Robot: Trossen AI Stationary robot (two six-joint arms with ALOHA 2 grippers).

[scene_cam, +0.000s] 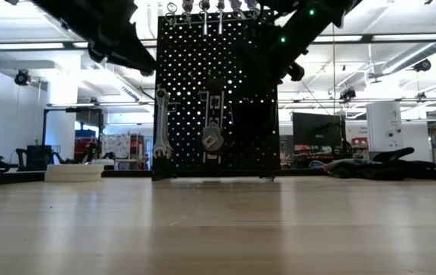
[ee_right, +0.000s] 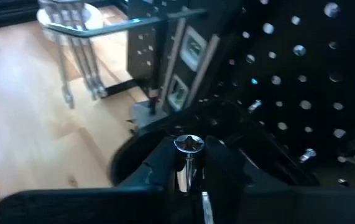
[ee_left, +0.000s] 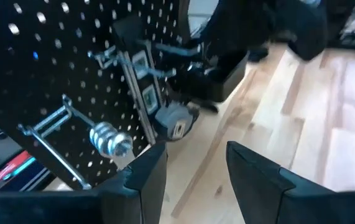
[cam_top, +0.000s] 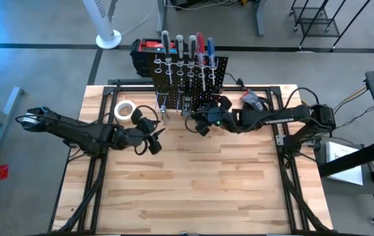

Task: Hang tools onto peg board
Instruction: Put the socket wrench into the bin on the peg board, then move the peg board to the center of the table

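Observation:
The black peg board [cam_top: 190,78] stands upright at the table's far side. Several screwdrivers [cam_top: 187,49] stand in its top rings. Silver wrenches [scene_cam: 161,122] and a small tape measure [scene_cam: 211,139] hang on its front. My right gripper [cam_top: 201,124] hovers close in front of the board's lower right part, shut on a silver metal bit [ee_right: 188,144]. My left gripper [cam_top: 155,139] hangs above the table in front of the board's left part. It is open with nothing between its fingers [ee_left: 146,180]. My right gripper pinches the metal bit's shaft [ee_right: 184,175] between its two fingers. The cross-shaped tip [ee_right: 188,143] sticks out past the fingertips toward the peg board. The fingers slant down from the table's right side, and the bit is lifted clear of the table.
A white tape roll [cam_top: 124,110] lies left of the board. A black-and-red case [cam_top: 146,49] stands behind the board, and black gloves [cam_top: 255,101] lie at its right. A small black bin [ee_left: 227,81] sits low on the board. The near half of the wooden table [cam_top: 193,190] is bare.

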